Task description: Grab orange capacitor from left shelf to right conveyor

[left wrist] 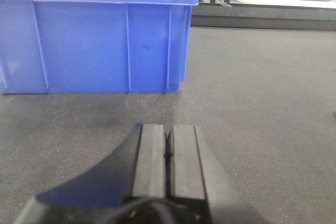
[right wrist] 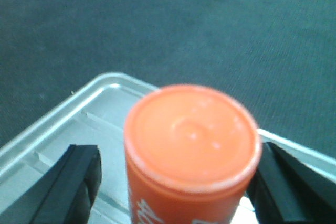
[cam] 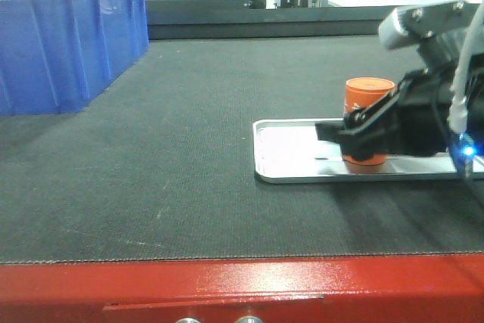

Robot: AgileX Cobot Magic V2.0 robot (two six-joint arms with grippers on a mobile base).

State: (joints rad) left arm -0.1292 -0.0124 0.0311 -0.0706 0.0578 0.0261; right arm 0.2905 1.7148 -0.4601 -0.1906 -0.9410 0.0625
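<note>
Dark textured belt fills most of every view: the right conveyor (cam: 166,179), with its red painted edge along the bottom of the front-facing frame and people at desks far off at the top.

At right of centre in that frame, the right claw (cam: 367,138) reaches in from the right edge around the orange capacitor (cam: 368,119). In the right wrist view the two black fingers (right wrist: 68,187) stand on either side of the cylinder; the lower-right one seems to touch its wall, while a gap shows at the lower-left one. So the claw straddles it, spread and not clamped.

The orange capacitor stands upright on a shallow silver tray (cam: 287,153) that lies on the belt, near the tray's right half.

Its flat top and straight, smooth wall suggest a rigid can, probably fairly light for its bulk but slick, so a pinch across the middle of the body, below the rim, looks safest; squeezing near the top risks tipping it.

In the left wrist view the left claw (left wrist: 169,153) sits at bottom centre with its pads pressed together, empty, low over the belt. A blue plastic bin (left wrist: 94,40) stands beyond it, upper left. No steel shelf shows in any view.
</note>
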